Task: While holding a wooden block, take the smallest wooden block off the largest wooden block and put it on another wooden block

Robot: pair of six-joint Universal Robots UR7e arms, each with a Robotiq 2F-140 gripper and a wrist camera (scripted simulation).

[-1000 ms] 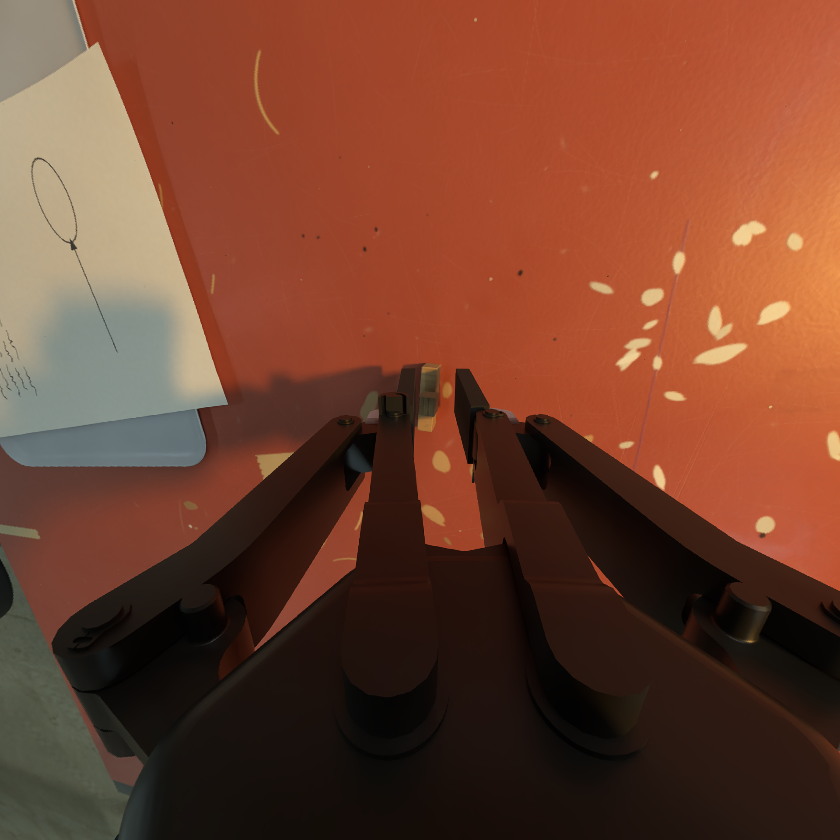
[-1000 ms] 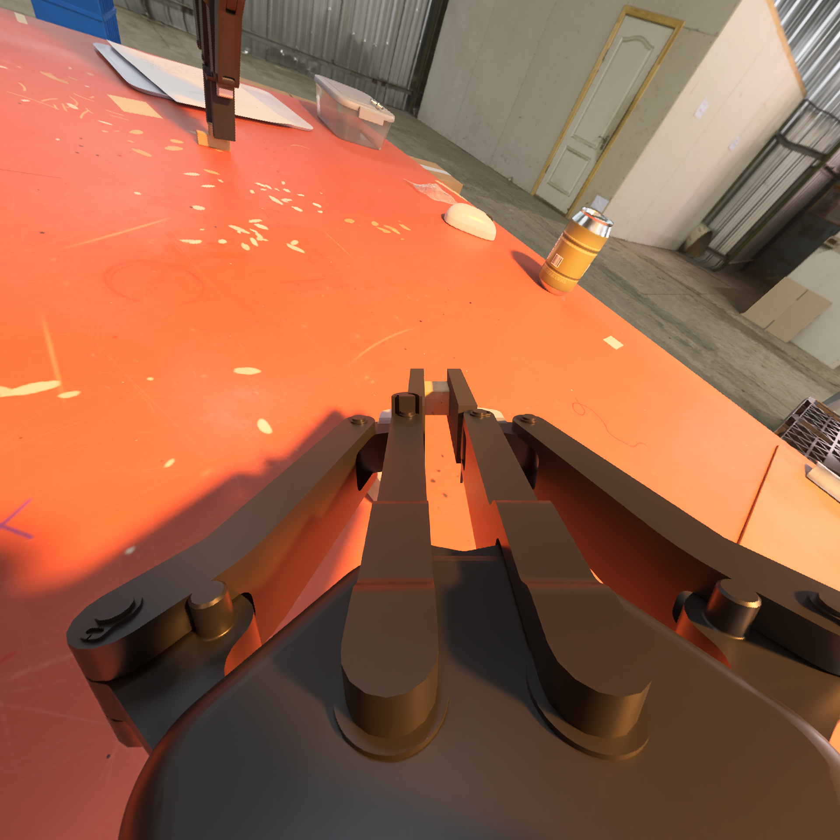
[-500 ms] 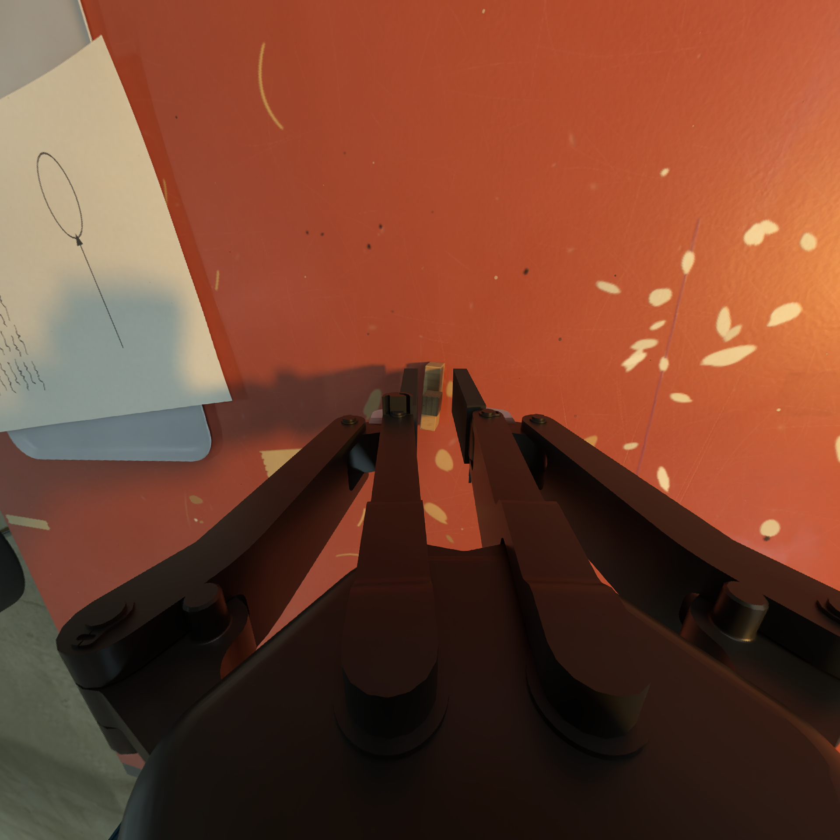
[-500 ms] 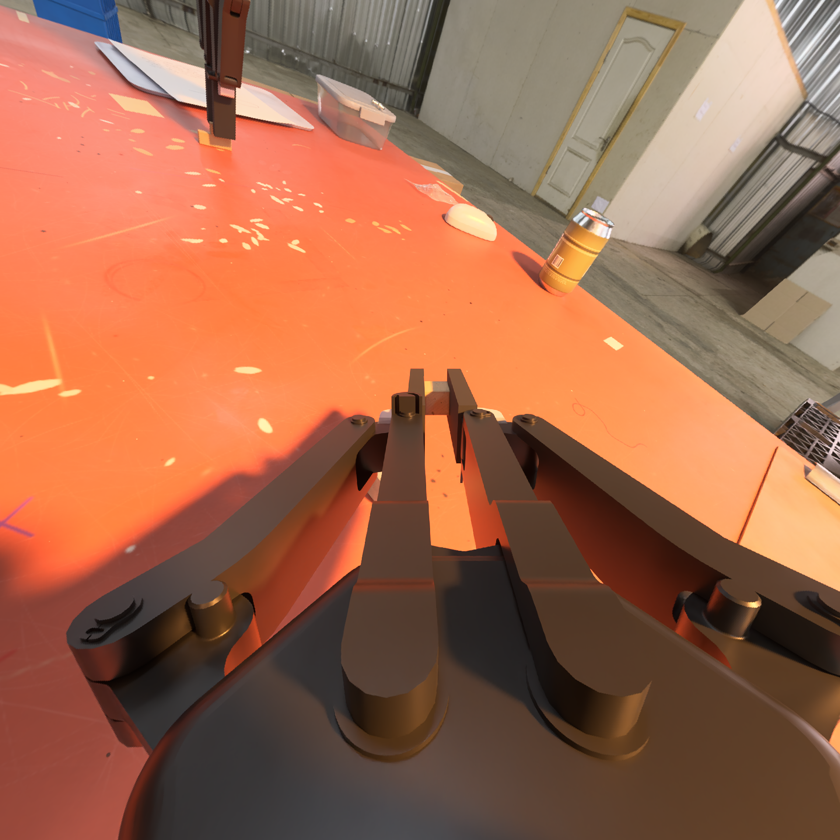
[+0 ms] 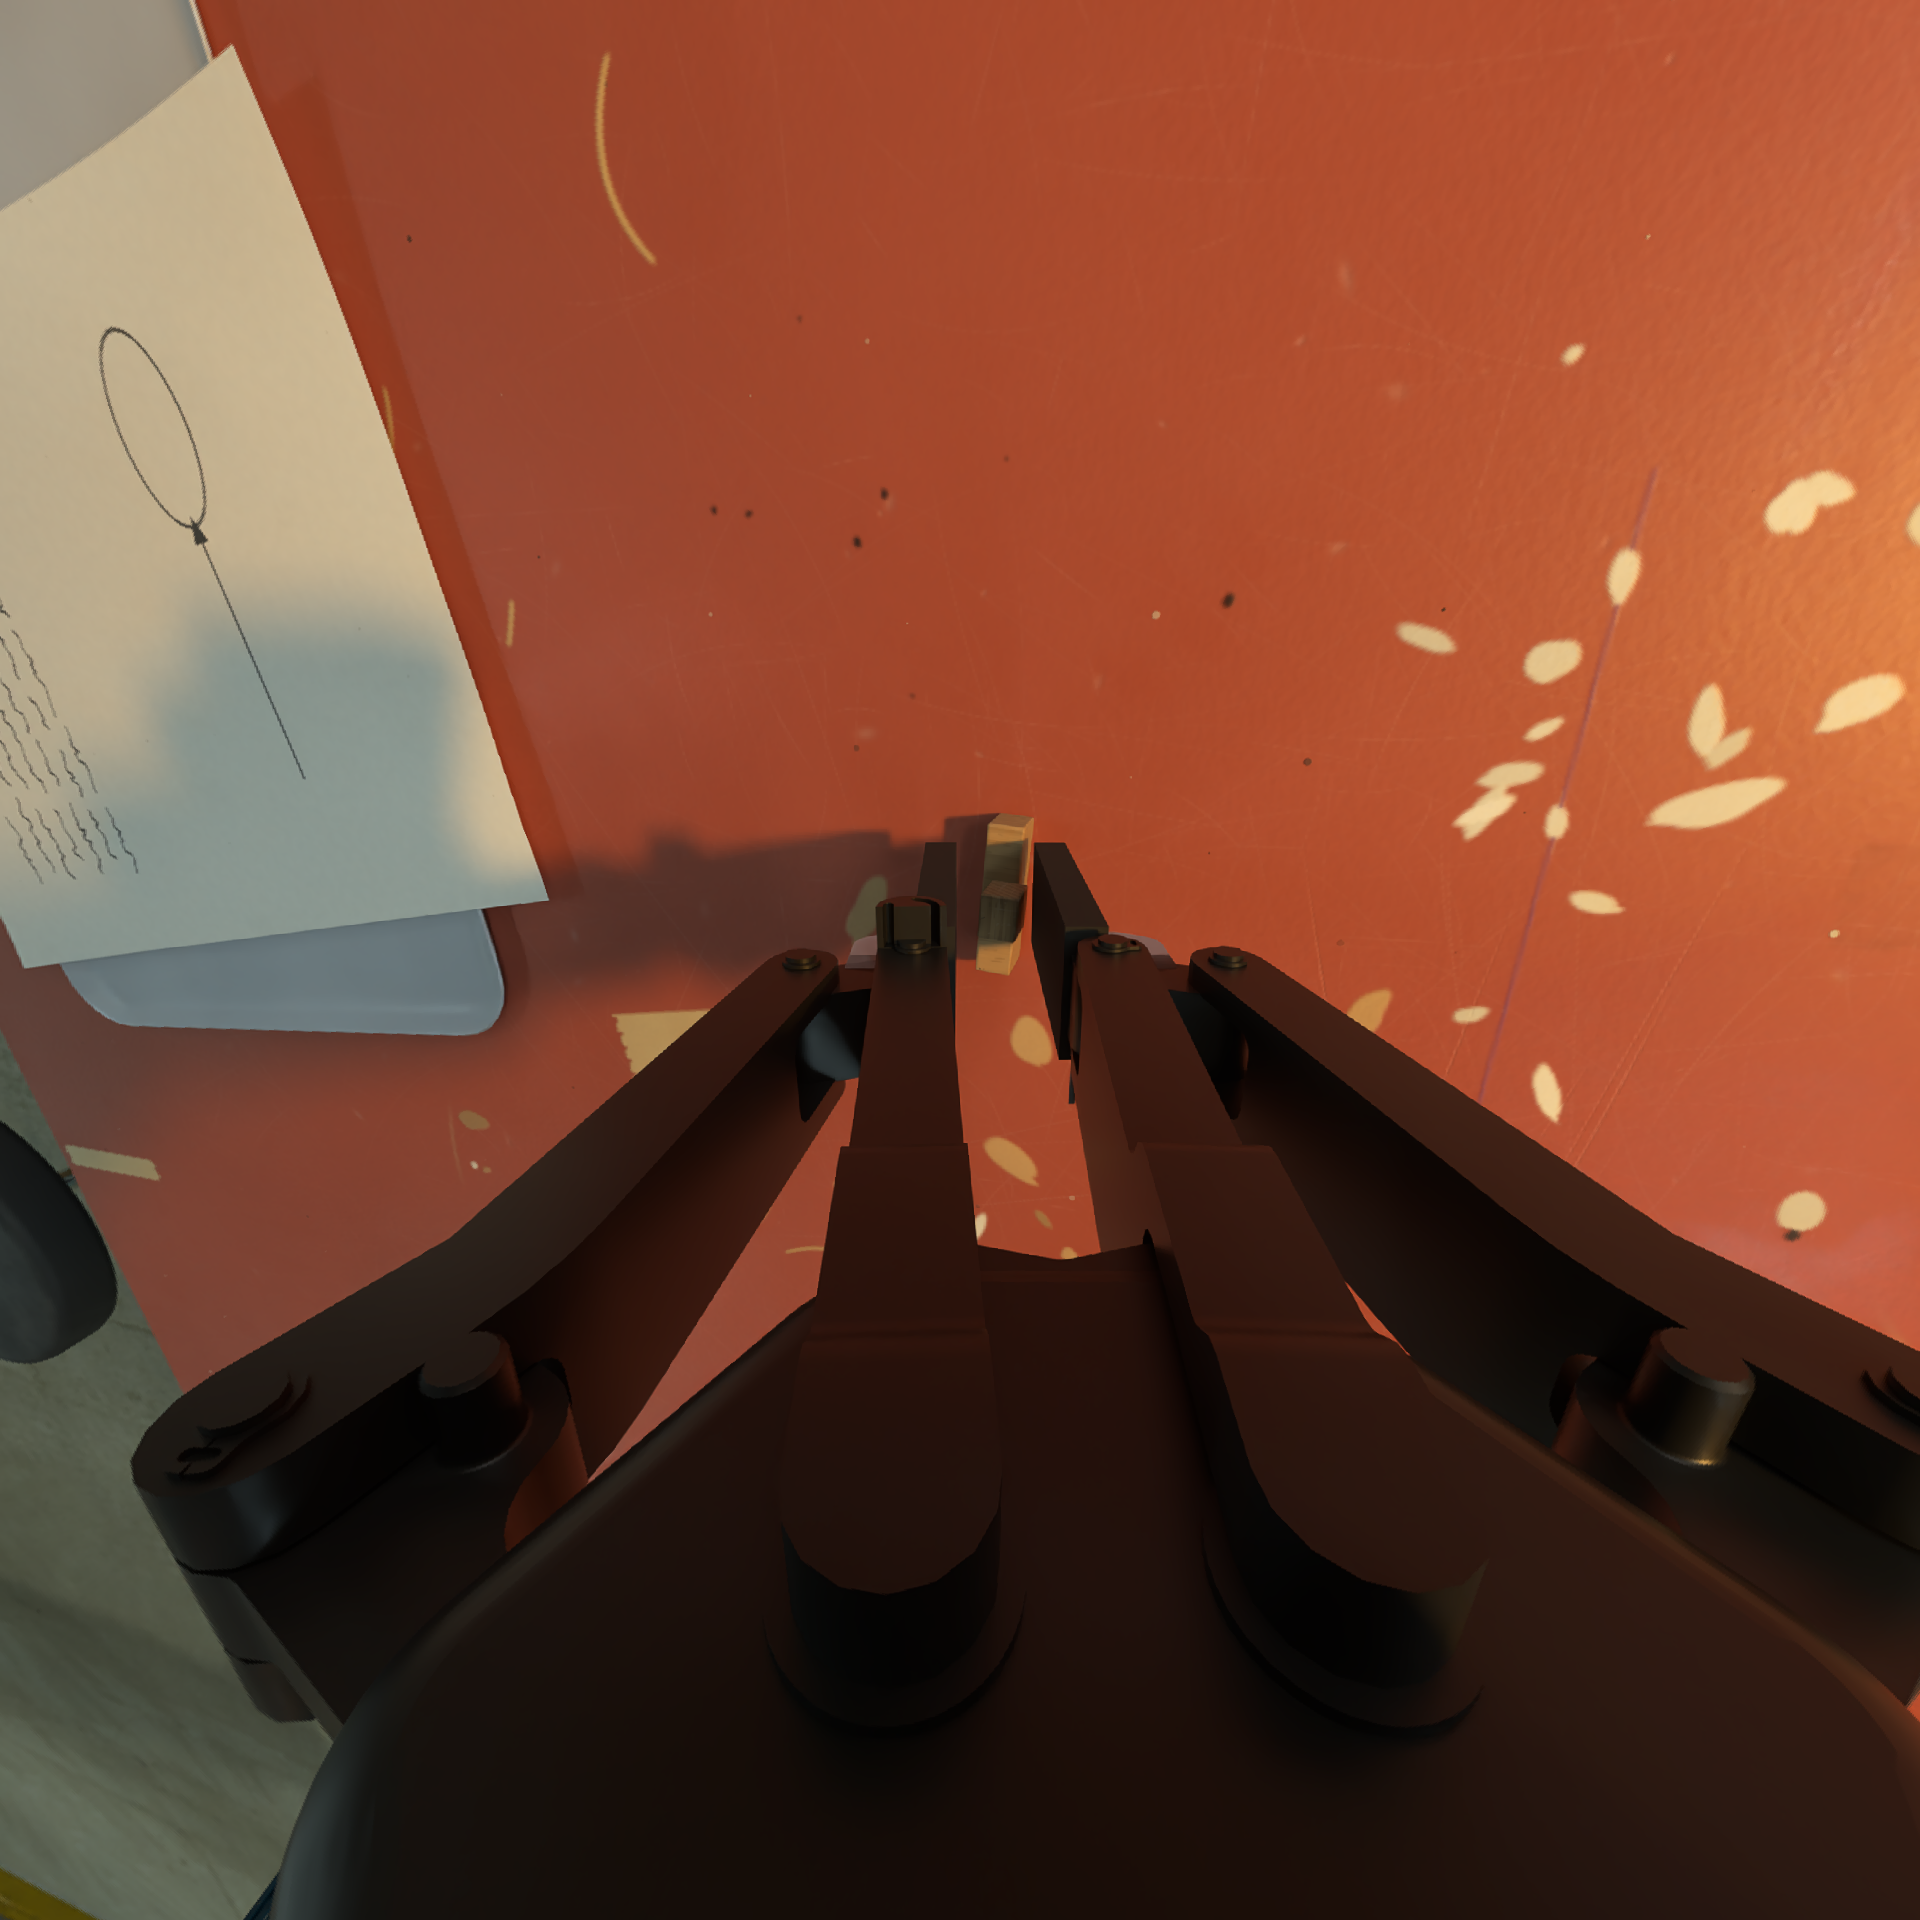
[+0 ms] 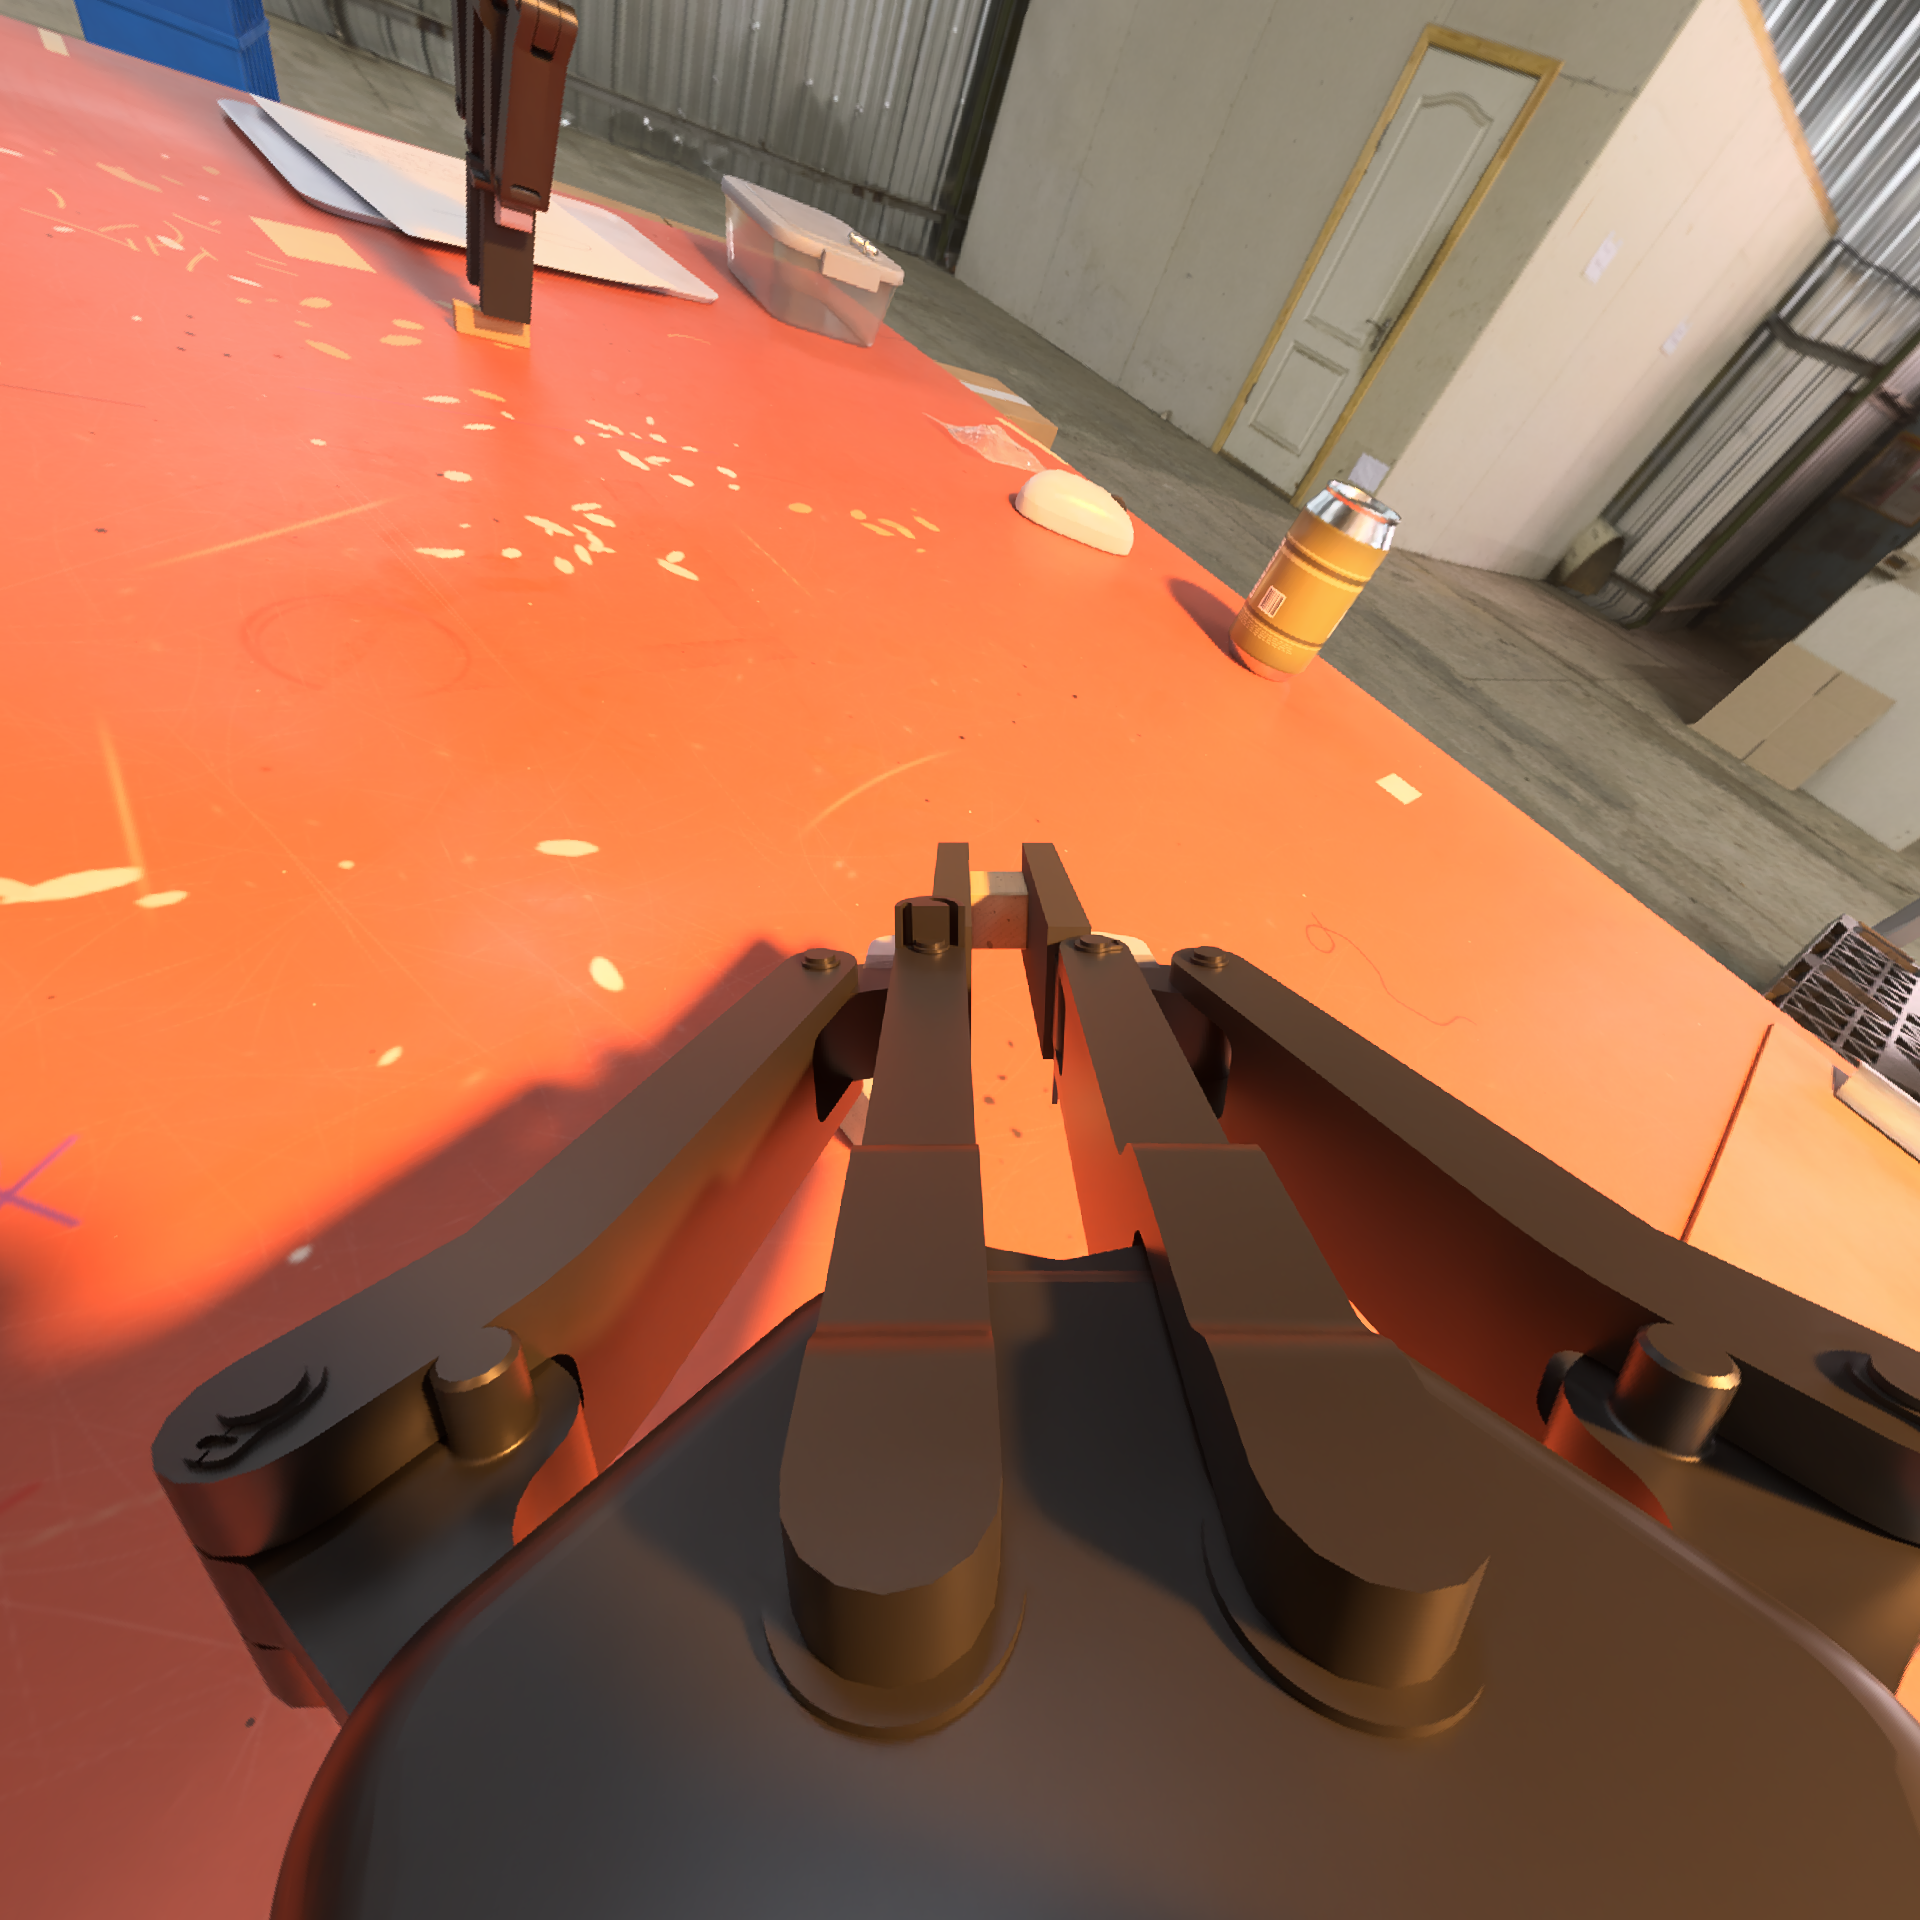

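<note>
In the left wrist view, a pale wooden block [image 5: 1008, 836] lies on the red table [image 5: 1143, 364] between my left gripper's [image 5: 995, 862] fingertips. The jaws stand slightly apart, with a gap on the block's left side and its right side close to the right finger. A small dark piece [image 5: 1002, 910] sits over its middle; I cannot tell what it is. From the right wrist view, the left gripper [image 6: 501, 296] stands upright right over this flat block [image 6: 488, 327]. My right gripper [image 6: 995, 873] is shut on a small pale wooden block [image 6: 997, 914], held above the table.
A paper sheet [image 5: 208, 520] lies on a grey tray [image 5: 312, 987] at the left table edge. In the right wrist view, a clear lidded box [image 6: 810, 260], a white rounded object [image 6: 1075, 509] and an orange can [image 6: 1314, 582] stand along the far edge.
The left gripper has drifted slightly sideways: the block on the table was beside its left finger and now sits nearer the right finger. The right gripper and its block have not moved.
</note>
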